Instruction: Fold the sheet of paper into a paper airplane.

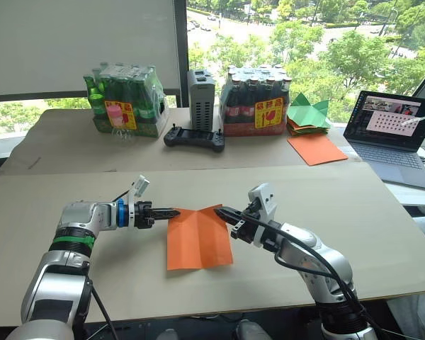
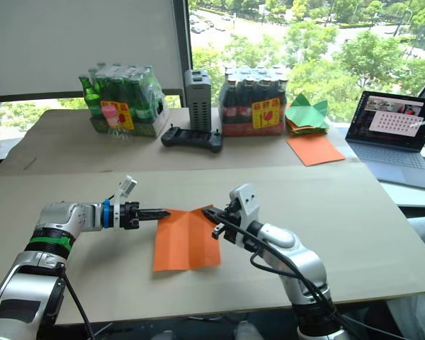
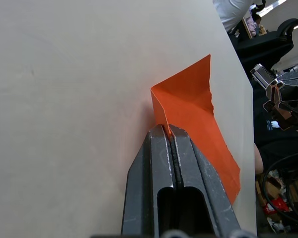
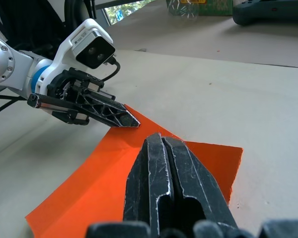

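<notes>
The sheet of paper [image 1: 197,238] lies on the near table [image 1: 382,234], between the two grippers. It shows a crease line running front to back, and its far edge is lifted off the surface.

Left gripper [image 1: 176,212]: the fingers are pressed together on the far left corner of the sheet. In the left wrist view the orange edge enters directly between the two fingertips [image 3: 161,136], and the paper rises beyond them in a raised fold.

Right gripper [image 1: 219,210]: the fingers are pressed together at the far right corner of the sheet. In the right wrist view the fingers [image 4: 161,163] lie over the orange surface with no gap between them; whether paper is pinched between them cannot be determined.

The two gripper tips face each other across the sheet's far edge, near one another but apart.

Beyond the grippers, on the far table, stand two shrink-wrapped bottle packs [image 1: 126,99], a grey box [image 1: 201,99], a black controller [image 1: 194,137], a smooth orange sheet [image 1: 316,149], green paper pieces [image 1: 309,112] and a laptop [image 1: 397,134].
</notes>
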